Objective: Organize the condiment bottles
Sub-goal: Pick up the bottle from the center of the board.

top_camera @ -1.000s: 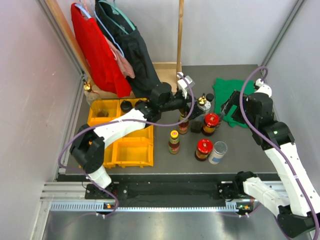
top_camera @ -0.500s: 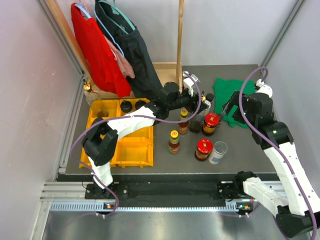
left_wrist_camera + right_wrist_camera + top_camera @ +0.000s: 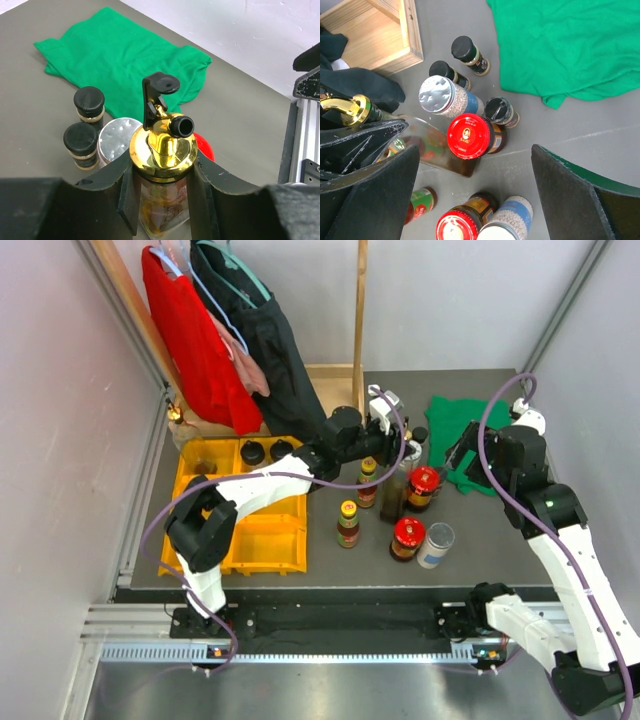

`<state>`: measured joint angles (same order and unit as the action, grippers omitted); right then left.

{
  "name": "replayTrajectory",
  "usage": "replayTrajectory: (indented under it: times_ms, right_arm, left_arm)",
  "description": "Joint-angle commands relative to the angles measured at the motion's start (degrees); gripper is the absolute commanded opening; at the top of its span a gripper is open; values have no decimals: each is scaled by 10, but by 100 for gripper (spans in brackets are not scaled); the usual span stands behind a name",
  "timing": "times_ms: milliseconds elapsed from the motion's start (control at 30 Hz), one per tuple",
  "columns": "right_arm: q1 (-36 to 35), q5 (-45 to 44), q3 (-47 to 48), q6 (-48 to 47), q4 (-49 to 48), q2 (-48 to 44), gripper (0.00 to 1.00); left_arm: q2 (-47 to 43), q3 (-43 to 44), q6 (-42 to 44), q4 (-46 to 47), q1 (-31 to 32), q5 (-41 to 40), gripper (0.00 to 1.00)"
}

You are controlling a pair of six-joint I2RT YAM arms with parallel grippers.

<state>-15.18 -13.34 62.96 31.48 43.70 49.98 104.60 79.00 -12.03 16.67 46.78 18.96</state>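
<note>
Left end effector (image 3: 163, 194) grasps gold-topped bottle (image 3: 163, 146) at the neck; bottle upright, long axis vertical. Right end effector (image 3: 475, 195) released.

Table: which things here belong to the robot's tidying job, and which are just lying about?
Job: gold-topped bottle, red-lidded jars, black-capped jars, yellow-capped sauce bottles, silver-lidded canister.
Lying about: green cloth, hanging clothes, wooden box.

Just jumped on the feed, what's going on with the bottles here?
The left gripper is shut on the neck of the tall gold-topped bottle beside the red-lidded jars mid-table. The right gripper hangs open above that cluster, holding nothing. Two black-capped jars sit in the yellow tray.
</note>
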Motion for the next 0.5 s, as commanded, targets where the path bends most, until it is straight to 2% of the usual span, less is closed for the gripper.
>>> replayTrajectory:
  times_ms: [0,467]
  right_arm:
    - [9,2,-3,-5,-19,-10,92]
    - [9,3,-2,-4,-16,-16,92]
  left_arm:
    - [-26,13,3,45,6,-14,0]
    - [-80,33,81,-1,59,-128,0]
